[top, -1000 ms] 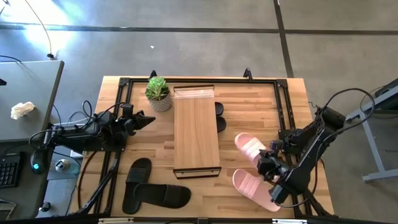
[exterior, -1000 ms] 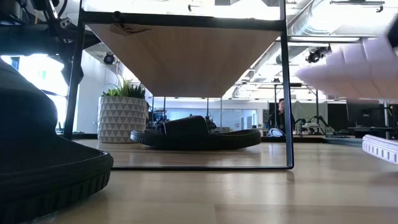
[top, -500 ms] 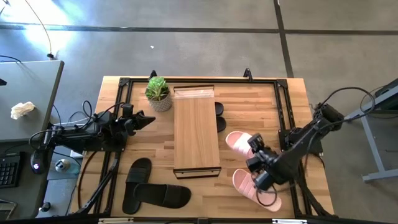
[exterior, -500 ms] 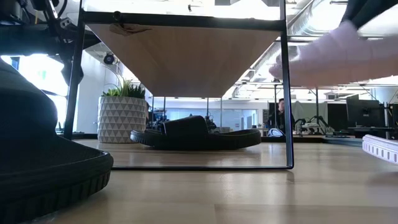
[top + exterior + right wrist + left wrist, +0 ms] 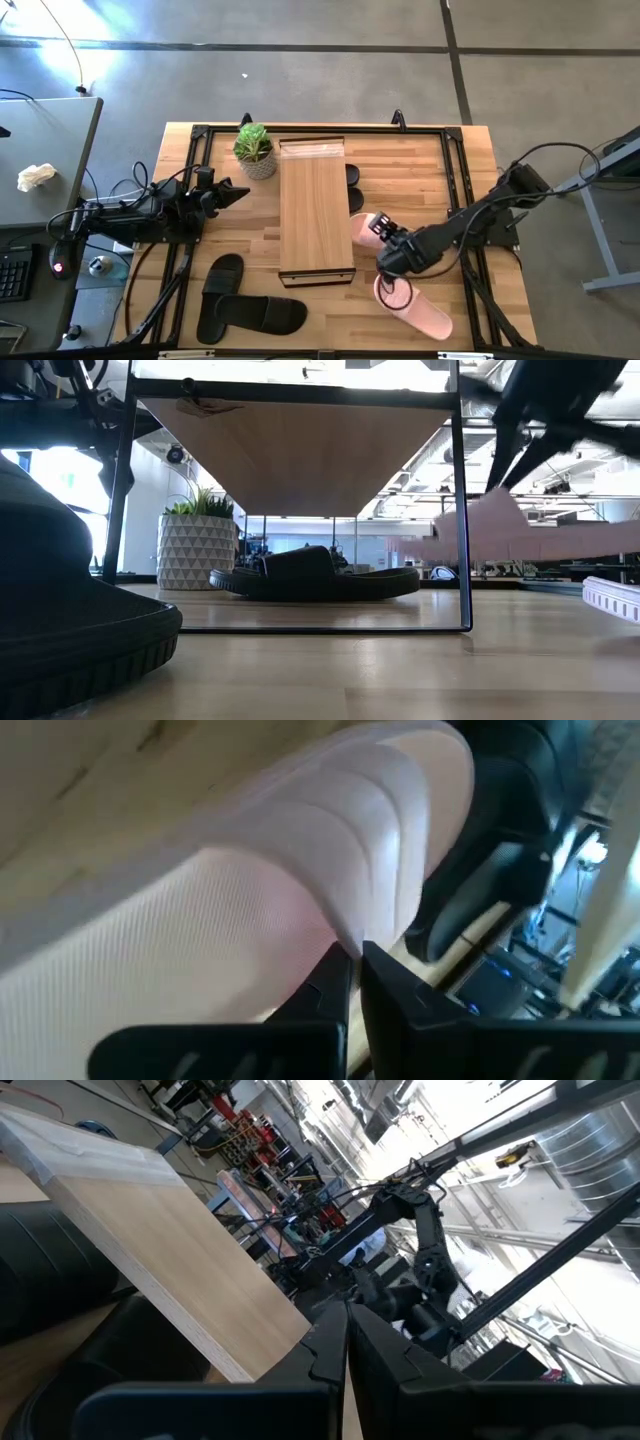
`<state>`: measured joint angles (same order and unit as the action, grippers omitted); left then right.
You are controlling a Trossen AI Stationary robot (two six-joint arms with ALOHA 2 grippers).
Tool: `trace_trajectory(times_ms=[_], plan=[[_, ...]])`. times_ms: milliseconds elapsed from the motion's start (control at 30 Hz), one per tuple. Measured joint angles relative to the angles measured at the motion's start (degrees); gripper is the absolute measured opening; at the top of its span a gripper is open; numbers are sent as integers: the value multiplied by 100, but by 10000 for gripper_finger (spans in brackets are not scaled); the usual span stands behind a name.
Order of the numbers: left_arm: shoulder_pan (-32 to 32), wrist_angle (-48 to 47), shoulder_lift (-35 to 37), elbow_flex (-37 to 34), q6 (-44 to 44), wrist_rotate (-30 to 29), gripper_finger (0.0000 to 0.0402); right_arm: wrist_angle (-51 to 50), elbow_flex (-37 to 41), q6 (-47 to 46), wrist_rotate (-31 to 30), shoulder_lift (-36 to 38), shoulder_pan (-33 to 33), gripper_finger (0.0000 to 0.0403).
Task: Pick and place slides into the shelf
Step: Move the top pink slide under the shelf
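The shelf (image 5: 315, 210) is a long light-wood rack in the middle of the table. Just off its right side hangs a pale pink slide (image 5: 363, 228), with my right gripper (image 5: 385, 243) shut on it. The low view shows this slide (image 5: 520, 535) above the tabletop, beside the shelf's corner post. A second pink slide (image 5: 415, 308) lies flat on the table near the right front. Two black slides lie under the shelf's plank top. Two black slides (image 5: 250, 312) lie at the front left. My left gripper (image 5: 240, 192) rests shut at the left, touching nothing. My right gripper pinches the pink slide's wide strap at its edge (image 5: 345, 925) between its two fingers (image 5: 325, 985). The fingers slant down from the table's right side. The slide is lifted clear of the table and lies roughly level in the low view.
A potted plant (image 5: 254, 150) stands at the shelf's far left corner. A black metal frame (image 5: 455, 170) runs around the table's edges. The nearest black slide (image 5: 60, 610) fills the low view's left. Bare wood (image 5: 410, 170) lies right of the shelf.
My right gripper has swung toward the table's left, to the shelf's right side, sinking a little and rolling at the wrist. The pink slide has gone with it, still clear of the table, and has turned from tilted to about level.
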<state>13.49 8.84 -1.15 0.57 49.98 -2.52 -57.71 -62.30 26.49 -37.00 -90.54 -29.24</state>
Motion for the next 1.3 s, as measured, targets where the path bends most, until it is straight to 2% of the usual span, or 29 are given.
trace_trajectory(times_ms=[333,700,1000,1300], plan=[[-1,0,0,1,0,0,3,2197,507,1432,183,0,468,0],[1,-2,0,1,0,0,3,2926,511,1600,833,0,922,0],[1,-2,0,1,0,0,3,2968,511,1444,1499,0,1023,1],[1,0,0,1,0,0,3,3005,511,1202,1791,0,1205,26]])
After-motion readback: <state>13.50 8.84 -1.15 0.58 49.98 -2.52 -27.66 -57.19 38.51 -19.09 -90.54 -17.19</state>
